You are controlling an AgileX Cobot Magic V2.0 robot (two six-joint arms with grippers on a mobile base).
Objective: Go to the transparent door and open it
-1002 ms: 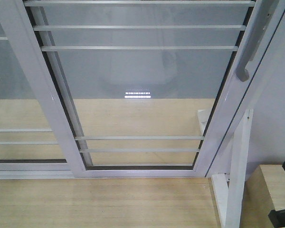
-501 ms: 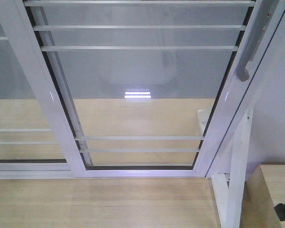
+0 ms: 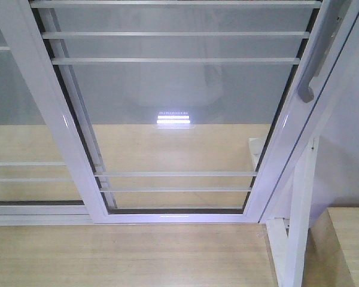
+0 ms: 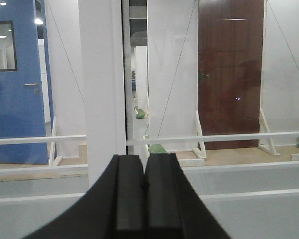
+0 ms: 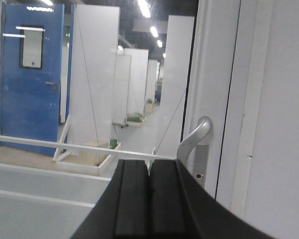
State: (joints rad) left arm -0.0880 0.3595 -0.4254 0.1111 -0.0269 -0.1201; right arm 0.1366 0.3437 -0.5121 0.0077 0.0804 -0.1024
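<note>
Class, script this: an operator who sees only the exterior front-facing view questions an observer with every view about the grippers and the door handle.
Operator: No grippers in my view. Is the right one on the handle?
Observer: No. The right gripper is shut on nothing; the curved grey metal pull handle sits above and right of its tips, untouched.
Operator: And the left?
Observer: The left gripper is shut too, pointing at a white vertical frame bar.

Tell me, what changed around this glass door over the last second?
A black part of the robot at the front view's lower right edge slid up and out of sight. The tall white-framed glass sliding door and its curved grey metal handle have not moved; nothing was taken hold of.
</note>
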